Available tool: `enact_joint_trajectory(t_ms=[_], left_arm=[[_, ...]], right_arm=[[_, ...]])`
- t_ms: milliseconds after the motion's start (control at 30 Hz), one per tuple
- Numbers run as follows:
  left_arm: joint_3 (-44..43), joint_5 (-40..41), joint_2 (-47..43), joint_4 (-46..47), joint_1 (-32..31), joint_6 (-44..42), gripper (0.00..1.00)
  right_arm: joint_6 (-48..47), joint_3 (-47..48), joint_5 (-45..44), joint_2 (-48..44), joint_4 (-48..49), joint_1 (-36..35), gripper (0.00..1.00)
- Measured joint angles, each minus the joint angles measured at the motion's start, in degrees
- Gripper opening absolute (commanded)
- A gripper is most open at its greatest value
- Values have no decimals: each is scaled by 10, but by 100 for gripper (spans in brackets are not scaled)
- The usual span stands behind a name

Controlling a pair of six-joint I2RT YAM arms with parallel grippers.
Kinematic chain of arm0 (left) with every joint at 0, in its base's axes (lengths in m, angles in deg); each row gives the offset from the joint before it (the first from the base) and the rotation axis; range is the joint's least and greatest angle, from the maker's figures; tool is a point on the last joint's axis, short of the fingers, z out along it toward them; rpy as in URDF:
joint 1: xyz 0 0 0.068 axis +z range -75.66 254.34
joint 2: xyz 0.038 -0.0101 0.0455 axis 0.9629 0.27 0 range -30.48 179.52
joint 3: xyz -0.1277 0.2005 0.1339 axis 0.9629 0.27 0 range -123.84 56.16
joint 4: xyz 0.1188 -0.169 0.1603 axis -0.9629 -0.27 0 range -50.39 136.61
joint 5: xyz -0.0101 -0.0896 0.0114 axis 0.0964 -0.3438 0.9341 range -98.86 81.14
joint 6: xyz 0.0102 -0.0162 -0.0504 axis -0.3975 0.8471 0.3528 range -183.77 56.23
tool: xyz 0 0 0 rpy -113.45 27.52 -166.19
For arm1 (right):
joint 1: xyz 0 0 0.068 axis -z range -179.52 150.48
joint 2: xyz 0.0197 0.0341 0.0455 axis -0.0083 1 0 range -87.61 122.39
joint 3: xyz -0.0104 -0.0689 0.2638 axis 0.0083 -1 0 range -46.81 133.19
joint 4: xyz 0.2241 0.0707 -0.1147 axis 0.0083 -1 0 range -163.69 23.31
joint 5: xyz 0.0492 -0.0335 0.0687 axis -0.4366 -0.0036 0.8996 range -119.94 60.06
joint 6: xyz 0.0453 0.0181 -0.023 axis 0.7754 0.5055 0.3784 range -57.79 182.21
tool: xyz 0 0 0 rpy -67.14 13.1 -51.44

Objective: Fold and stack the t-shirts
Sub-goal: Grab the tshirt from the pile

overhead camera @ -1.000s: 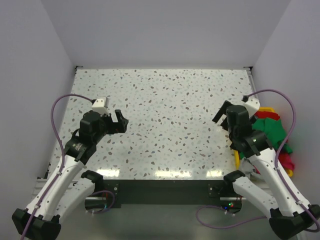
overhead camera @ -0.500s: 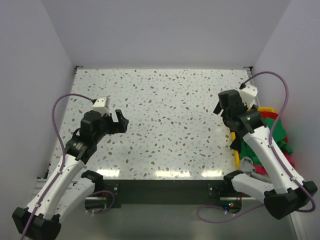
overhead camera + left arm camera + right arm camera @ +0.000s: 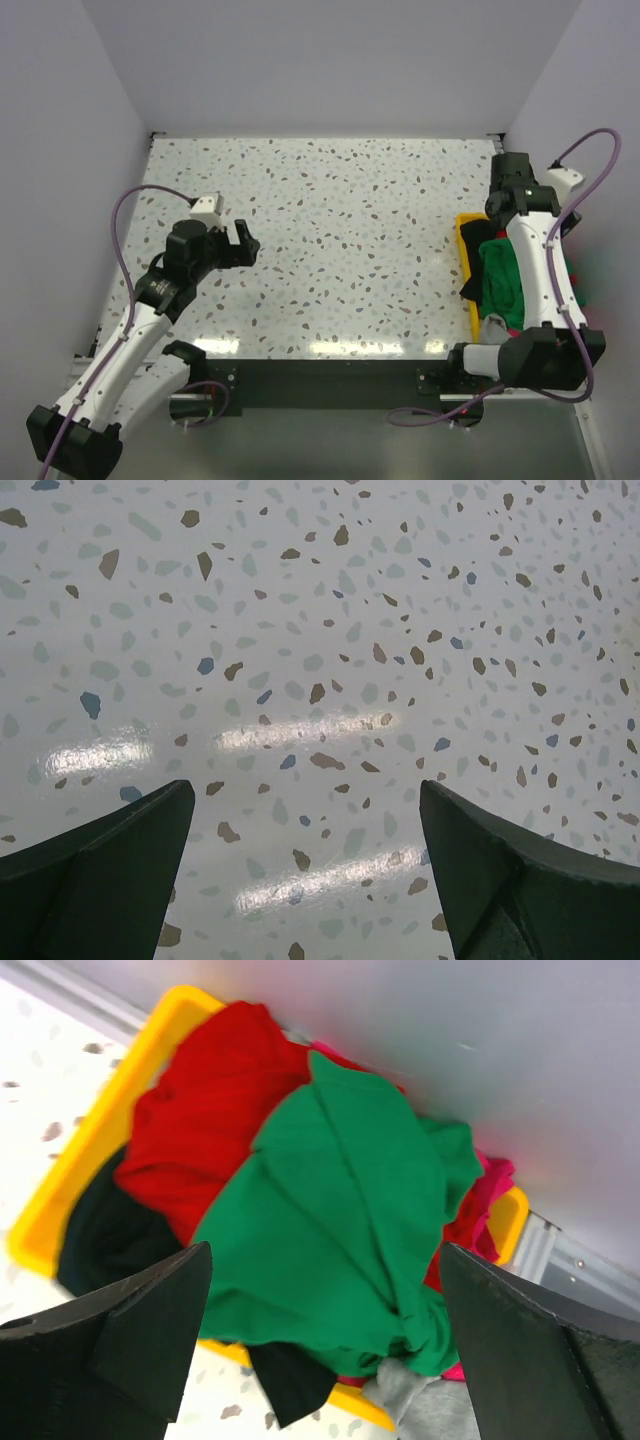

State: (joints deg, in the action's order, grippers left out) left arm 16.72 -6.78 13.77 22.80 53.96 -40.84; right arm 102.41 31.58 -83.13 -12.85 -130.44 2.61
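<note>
Several t-shirts lie crumpled in a yellow bin [image 3: 90, 1150] at the table's right edge. A bright green t-shirt [image 3: 340, 1230] lies on top, over a red one [image 3: 210, 1110], a black one [image 3: 105, 1235] and a pink one [image 3: 495, 1185]. In the top view the green t-shirt [image 3: 500, 275] shows beside the right arm. My right gripper [image 3: 325, 1250] is open and empty, hanging above the green shirt; in the top view it [image 3: 507, 190] is over the bin's far end [image 3: 466, 235]. My left gripper [image 3: 240, 243] is open and empty over bare table [image 3: 305, 790].
A grey cloth [image 3: 420, 1405] hangs over the bin's near rim. The speckled table [image 3: 340, 230] is walled at the back and both sides. The right wall stands close behind the bin.
My right arm has swung right, from the table beside the bin to above the bin. The left arm has barely moved.
</note>
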Motion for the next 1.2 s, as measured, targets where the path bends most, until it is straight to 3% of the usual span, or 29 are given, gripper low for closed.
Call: enact_joint_trajectory(t_ms=[333,467,567,600,667,700,800,1000,1200], left_arm=[[0,-3,3,0,-3,0,100],[0,-3,4,0,-3,0,100],[0,-3,5,0,-3,0,100],[0,-4,5,0,-3,0,100],[0,-4,5,0,-3,0,100],[0,-4,5,0,-3,0,100],[0,-4,5,0,-4,0,100],[0,-4,5,0,-4,0,100],[0,-4,5,0,-4,0,100]], right_arm=[[1,-121,81,-21,69,110,97],[14,-171,107,-37,96,131,89],[26,-200,125,-60,118,134,67],[31,-205,128,-67,122,134,52],[37,-210,140,-83,130,134,37],[38,-210,143,-91,134,134,21],[40,-210,153,-109,141,134,0],[33,-176,178,-115,126,134,0],[-1,-54,229,-118,90,134,0]])
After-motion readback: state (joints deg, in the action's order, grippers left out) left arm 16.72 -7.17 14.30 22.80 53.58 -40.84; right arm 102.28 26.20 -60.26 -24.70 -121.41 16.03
